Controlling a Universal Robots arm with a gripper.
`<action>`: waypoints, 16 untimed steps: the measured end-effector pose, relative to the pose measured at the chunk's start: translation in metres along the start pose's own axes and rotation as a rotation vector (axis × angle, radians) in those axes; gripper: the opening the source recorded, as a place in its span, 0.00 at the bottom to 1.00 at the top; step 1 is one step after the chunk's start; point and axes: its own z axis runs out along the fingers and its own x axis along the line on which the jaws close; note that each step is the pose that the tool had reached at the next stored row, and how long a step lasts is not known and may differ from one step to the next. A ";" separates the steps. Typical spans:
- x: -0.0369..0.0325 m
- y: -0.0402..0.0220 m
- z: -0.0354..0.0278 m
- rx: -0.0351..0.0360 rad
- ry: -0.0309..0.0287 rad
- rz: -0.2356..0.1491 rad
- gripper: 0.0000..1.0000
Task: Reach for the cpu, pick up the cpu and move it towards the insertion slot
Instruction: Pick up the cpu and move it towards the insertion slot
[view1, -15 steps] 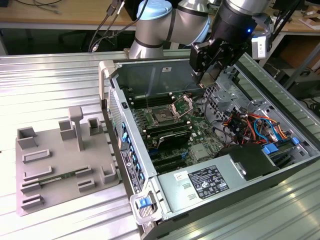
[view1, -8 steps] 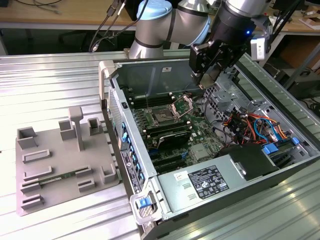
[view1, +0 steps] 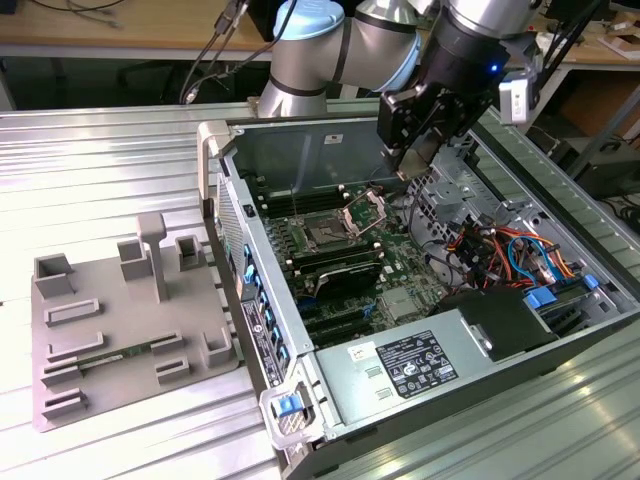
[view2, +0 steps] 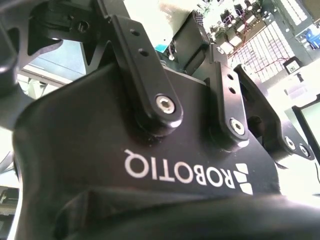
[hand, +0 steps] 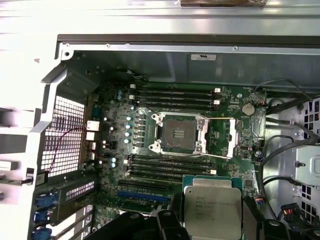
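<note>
A ribbed, pale metal tabletop (view1: 120, 150) fills the foreground of the exterior view, catching bright glare from overhead light. Behind it runs a wooden bench (view1: 110, 35) with dark cables (view1: 215, 45) hanging over its edge. To the exterior view's right stands a dark metal frame leg (view1: 600, 150) beside more clutter.
</note>
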 end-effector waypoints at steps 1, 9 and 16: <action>0.0000 0.0000 0.0005 0.0000 0.0000 0.000 0.55; 0.0001 -0.0002 0.0032 0.0000 0.0000 0.000 0.55; 0.0001 -0.0005 0.0061 0.0001 0.0000 0.000 0.55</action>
